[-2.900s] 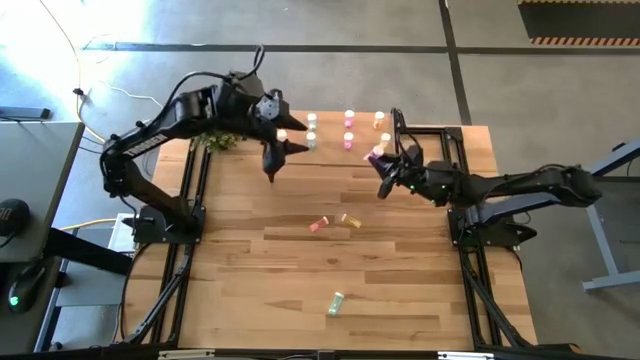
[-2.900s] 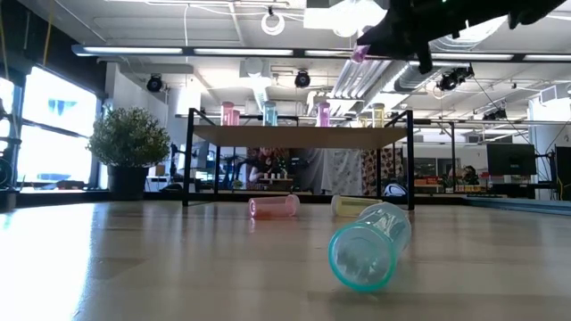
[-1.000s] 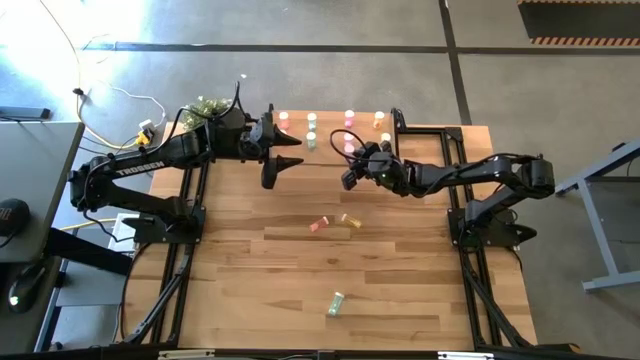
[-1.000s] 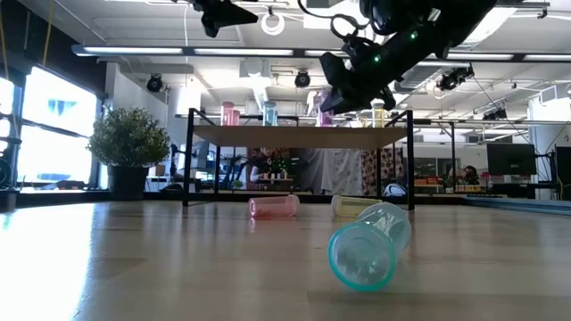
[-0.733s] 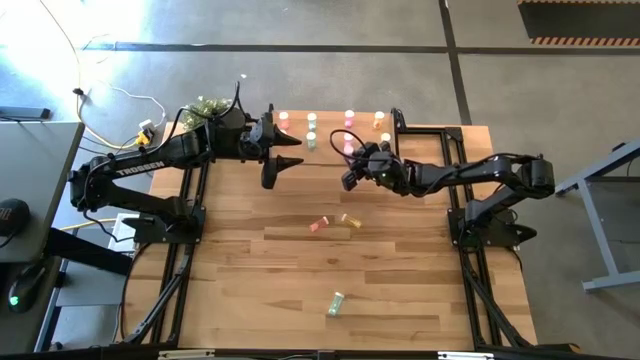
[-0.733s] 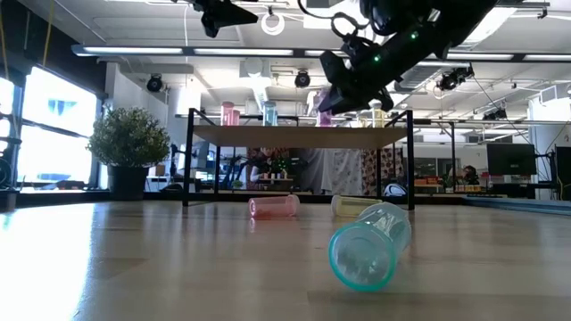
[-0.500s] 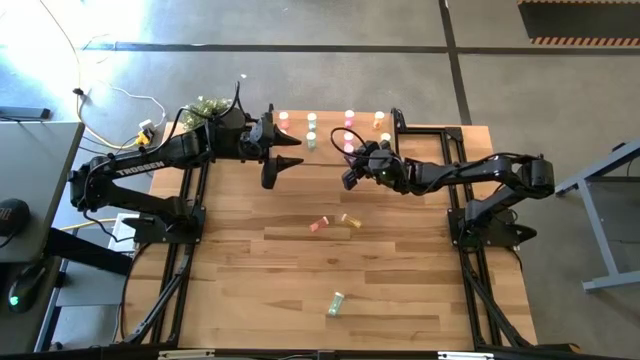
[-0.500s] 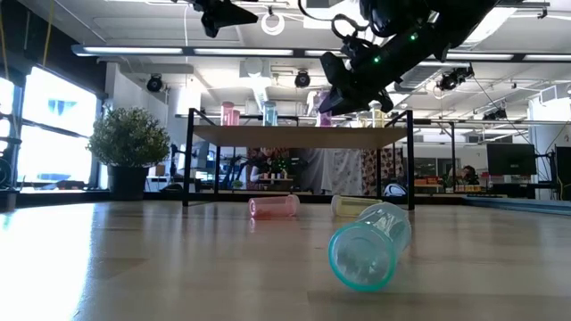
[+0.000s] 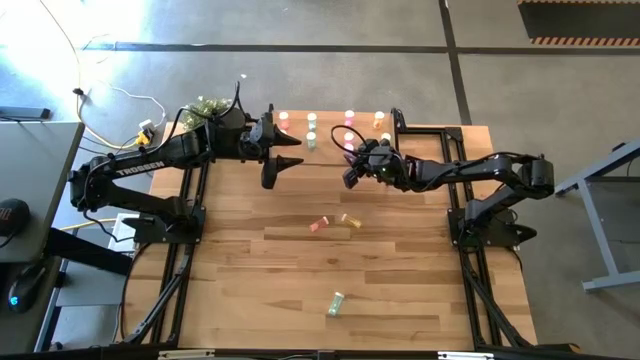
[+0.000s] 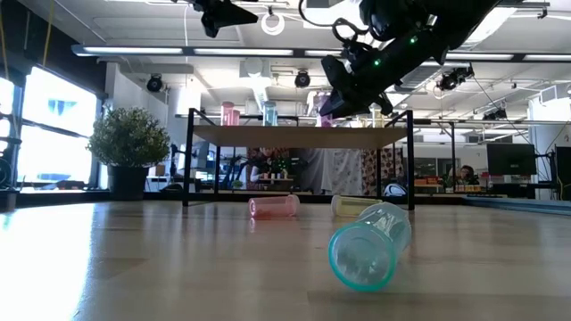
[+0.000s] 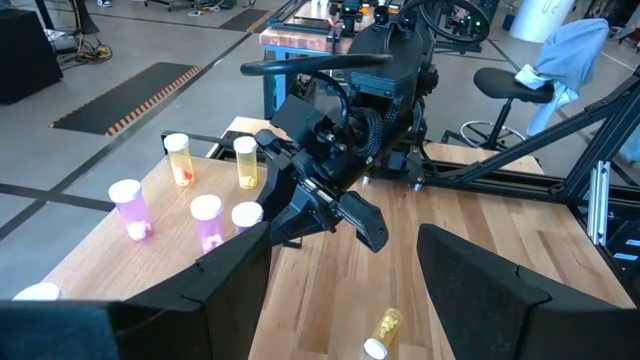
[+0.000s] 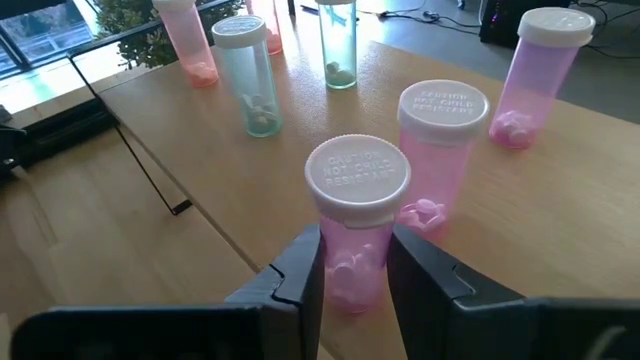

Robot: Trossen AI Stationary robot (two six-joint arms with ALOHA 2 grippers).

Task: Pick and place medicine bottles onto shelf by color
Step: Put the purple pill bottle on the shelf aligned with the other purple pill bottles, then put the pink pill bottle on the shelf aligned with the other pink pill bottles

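A concrete workshop floor surrounds the wood-plank table (image 9: 300,290); in the low view an open hall with ceiling ducts and a potted plant (image 10: 130,143) lies behind it. At the table's far edge stands the shelf (image 10: 299,135), a low stand with a light wood top on thin black legs. Upright bottles stand in rows on its top: salmon-red bottles (image 12: 190,40), mint-green bottles (image 12: 248,75), pink bottles (image 12: 545,75) and yellow-orange bottles (image 11: 245,162). Three bottles lie on their sides on the table, well apart from the shelf: a salmon-red one (image 9: 319,225) and a yellow one (image 9: 351,220) near the middle, just beside each other, and a mint-green one (image 9: 336,303) nearer the front edge, large in the low view.

The right gripper (image 9: 352,172) reaches over the shelf's front edge. Its two dark fingers (image 12: 300,270) pinch an upright pink bottle (image 12: 357,215) with a white cap, one finger on each side of the body. This bottle is just in front of another pink bottle (image 12: 440,150) on the shelf top; whether its base rests on the wood I cannot tell.

The left gripper (image 9: 278,160) hangs above the table near the shelf's left end, its fingers (image 11: 225,275) spread wide with nothing between them, pointing toward the right arm.
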